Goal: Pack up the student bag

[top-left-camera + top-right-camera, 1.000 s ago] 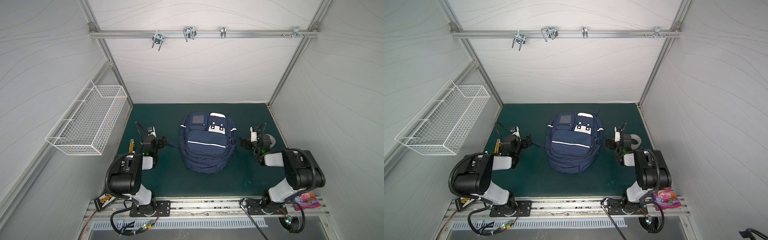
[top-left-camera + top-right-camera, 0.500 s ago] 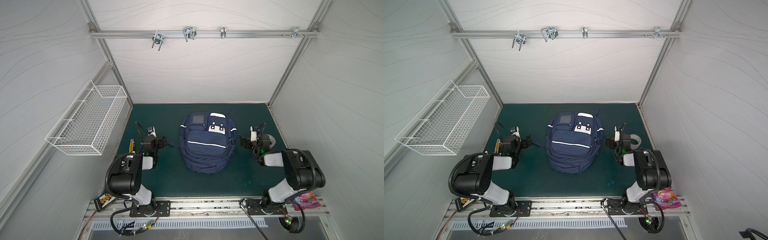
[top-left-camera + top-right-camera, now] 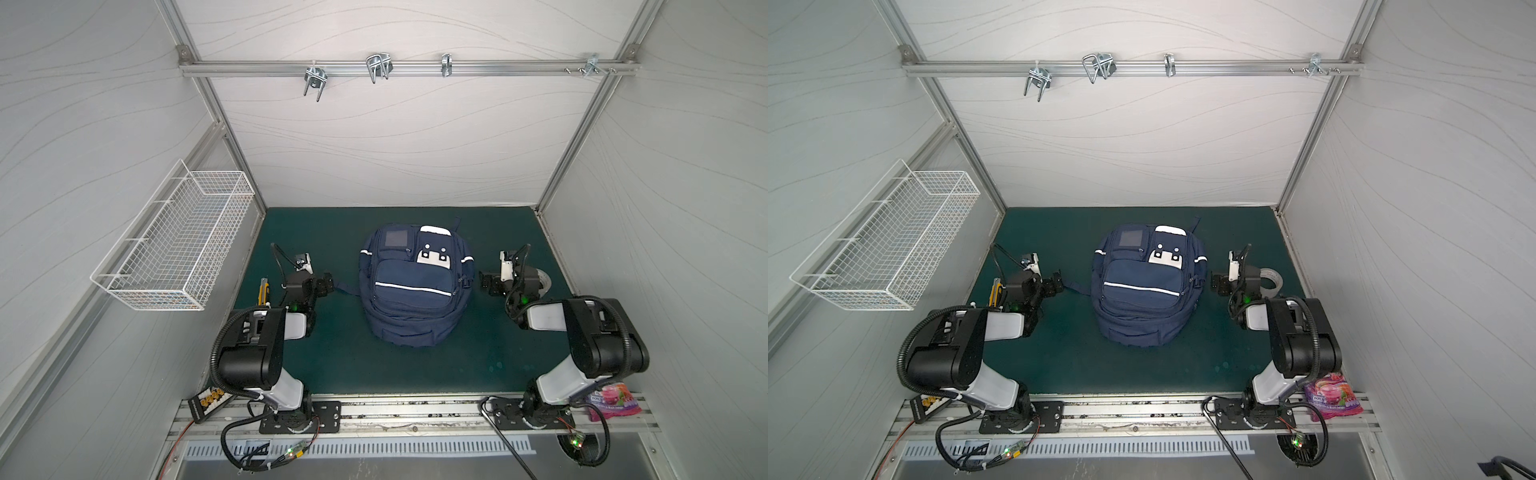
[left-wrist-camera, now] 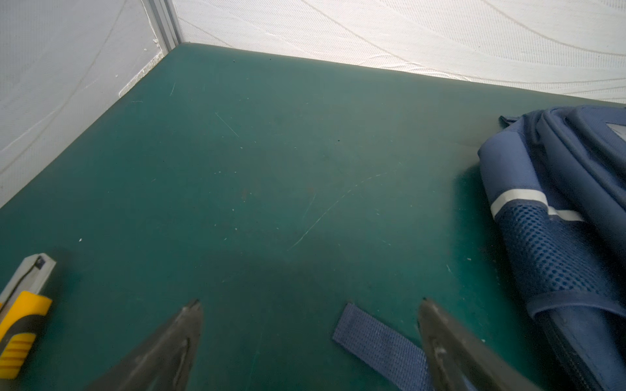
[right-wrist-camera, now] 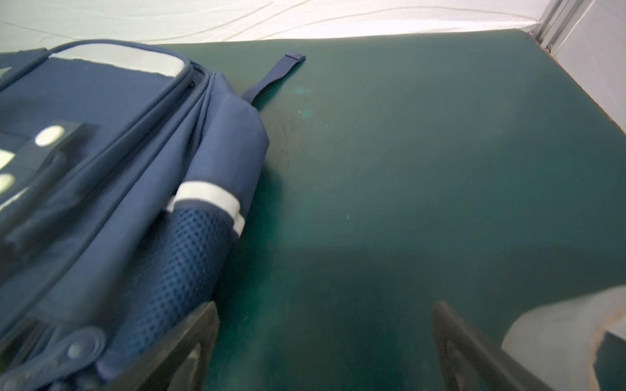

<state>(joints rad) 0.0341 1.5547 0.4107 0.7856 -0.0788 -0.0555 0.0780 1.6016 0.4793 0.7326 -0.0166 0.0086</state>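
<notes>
Top views both show a soft, likely floppy backpack [image 3: 415, 291]; pinch its strap [image 3: 347, 289]. Left gripper [image 3: 329, 284] at nine o'clock, right gripper [image 3: 484, 283] at three, both spread, empty.

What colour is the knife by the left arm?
Utility knife: yellow and black, grey tip; clearest in the left wrist view.
</notes>
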